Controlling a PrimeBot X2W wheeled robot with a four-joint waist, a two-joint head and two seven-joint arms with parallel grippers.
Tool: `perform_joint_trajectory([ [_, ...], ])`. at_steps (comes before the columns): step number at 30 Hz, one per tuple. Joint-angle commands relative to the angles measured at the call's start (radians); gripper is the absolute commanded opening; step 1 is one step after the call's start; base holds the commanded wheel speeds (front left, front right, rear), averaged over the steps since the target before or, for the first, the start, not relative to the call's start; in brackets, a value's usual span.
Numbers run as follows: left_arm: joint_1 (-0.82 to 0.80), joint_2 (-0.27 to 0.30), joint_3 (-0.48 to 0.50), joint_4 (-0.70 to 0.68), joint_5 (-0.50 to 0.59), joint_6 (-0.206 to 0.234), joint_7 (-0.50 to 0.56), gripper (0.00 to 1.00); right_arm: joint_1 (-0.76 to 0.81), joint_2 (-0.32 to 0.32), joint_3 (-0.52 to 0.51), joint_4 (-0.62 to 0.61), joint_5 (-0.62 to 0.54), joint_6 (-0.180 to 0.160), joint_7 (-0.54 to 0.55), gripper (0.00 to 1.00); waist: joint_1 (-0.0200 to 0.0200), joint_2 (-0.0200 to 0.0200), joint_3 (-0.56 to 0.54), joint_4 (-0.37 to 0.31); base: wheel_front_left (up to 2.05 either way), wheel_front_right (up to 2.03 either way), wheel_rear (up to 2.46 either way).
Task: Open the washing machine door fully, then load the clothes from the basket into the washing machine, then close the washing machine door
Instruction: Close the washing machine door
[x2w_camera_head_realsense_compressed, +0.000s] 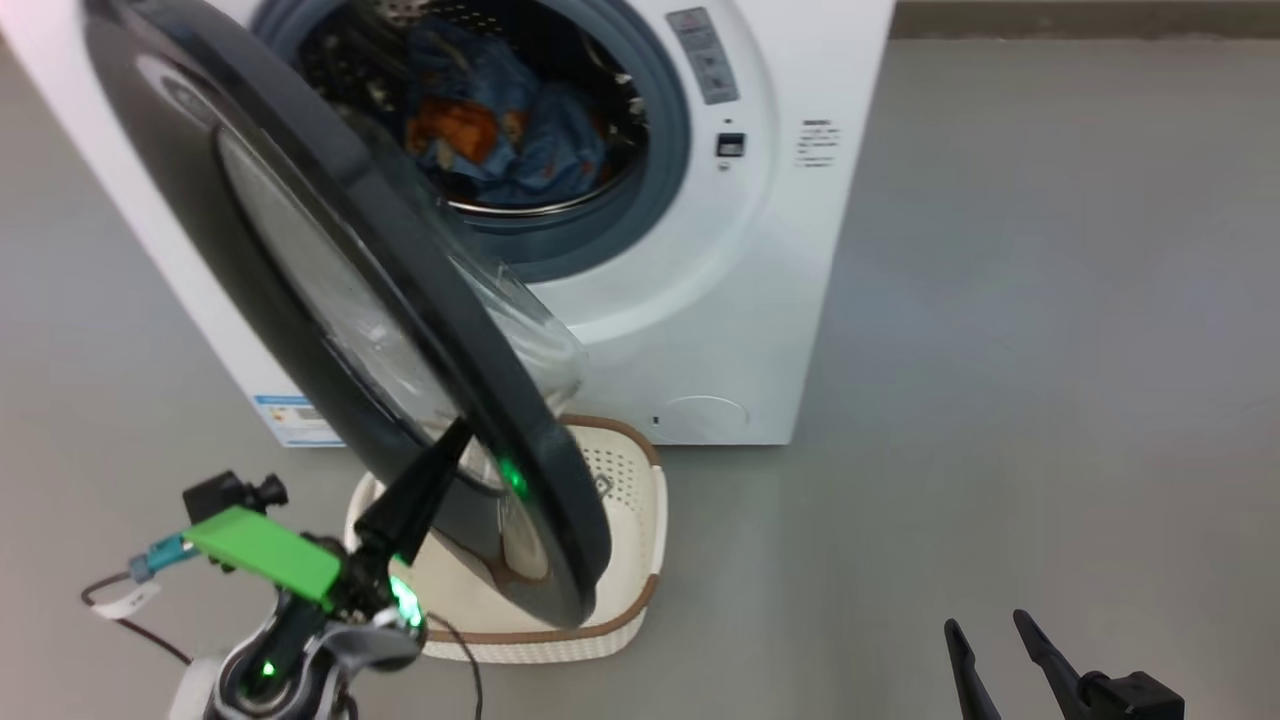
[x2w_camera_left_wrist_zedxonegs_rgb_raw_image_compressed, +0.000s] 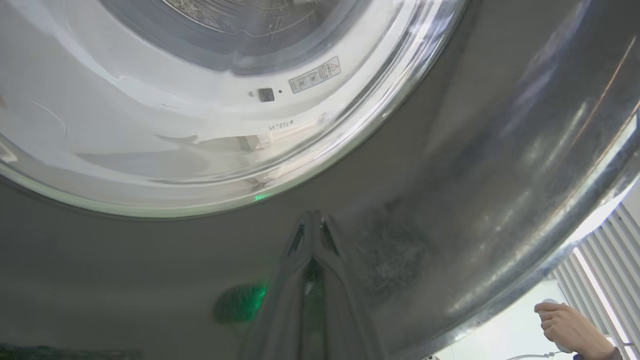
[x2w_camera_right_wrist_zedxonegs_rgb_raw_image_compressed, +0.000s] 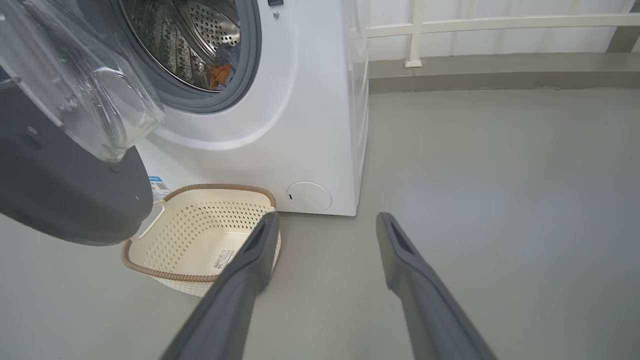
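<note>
The washing machine (x2w_camera_head_realsense_compressed: 760, 300) stands with the washing machine door (x2w_camera_head_realsense_compressed: 330, 190) swung partway out, its black rim hanging over the basket (x2w_camera_head_realsense_compressed: 645, 520). The clothes (x2w_camera_head_realsense_compressed: 510, 130), blue with orange print, lie inside the drum and also show as clothes (x2w_camera_right_wrist_zedxonegs_rgb_raw_image_compressed: 222, 70) past the grey gasket. The basket (x2w_camera_right_wrist_zedxonegs_rgb_raw_image_compressed: 150, 267) holds nothing. My left gripper (x2w_camera_head_realsense_compressed: 457, 432) is shut, its tips against the outer face of the door near the lower rim; the left wrist view has the left gripper (x2w_camera_left_wrist_zedxonegs_rgb_raw_image_compressed: 314, 217) pressed to the glossy door (x2w_camera_left_wrist_zedxonegs_rgb_raw_image_compressed: 450, 200). My right gripper (x2w_camera_right_wrist_zedxonegs_rgb_raw_image_compressed: 327, 220) is open above the floor, right of the basket, and shows low as the right gripper (x2w_camera_head_realsense_compressed: 985, 625).
Bare grey floor (x2w_camera_head_realsense_compressed: 1050, 350) stretches to the right of the machine. A low step (x2w_camera_right_wrist_zedxonegs_rgb_raw_image_compressed: 500, 75) and a white railing (x2w_camera_right_wrist_zedxonegs_rgb_raw_image_compressed: 415, 35) run along the back. A person's hand (x2w_camera_left_wrist_zedxonegs_rgb_raw_image_compressed: 565, 325) holding something white shows past the door's edge.
</note>
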Motion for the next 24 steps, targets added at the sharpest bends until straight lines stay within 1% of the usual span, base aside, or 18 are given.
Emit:
perform_joint_trajectory([
  [1, -0.067, 0.005, 0.015, -0.012, 0.003, -0.004, -0.017, 0.0, -0.049, -0.009, 0.033, -0.021, 0.011, 0.002, -0.005, 1.0, 0.0, 0.0, 0.02, -0.042, 0.0, 0.0, 0.0],
  [5, -0.129, 0.005, -0.006, 0.056, 0.033, -0.004, -0.065, 0.0, -0.063, -0.009, 0.04, -0.021, 0.002, 0.002, -0.005, 1.0, 0.0, 0.0, 0.04, -0.086, 0.0, 0.0, 0.0],
  [13, -0.252, 0.005, 0.002, 0.152, 0.046, -0.004, -0.131, 0.0, -0.092, -0.009, 0.044, -0.019, -0.008, 0.002, -0.005, 1.0, 0.0, 0.0, 0.065, -0.163, 0.0, 0.0, 0.0],
  [19, -0.296, 0.005, 0.005, 0.208, 0.07, -0.004, -0.162, 0.0, -0.1, -0.009, 0.047, -0.016, -0.005, 0.002, -0.005, 1.0, 0.0, 0.0, 0.069, -0.187, 0.0, 0.0, 0.0],
  [24, -0.331, 0.005, -0.006, 0.263, 0.068, -0.004, -0.196, 0.0, -0.103, -0.009, 0.06, -0.008, 0.0, 0.002, -0.005, 1.0, 0.0, 0.0, 0.063, -0.207, 0.0, 0.0, 0.0],
])
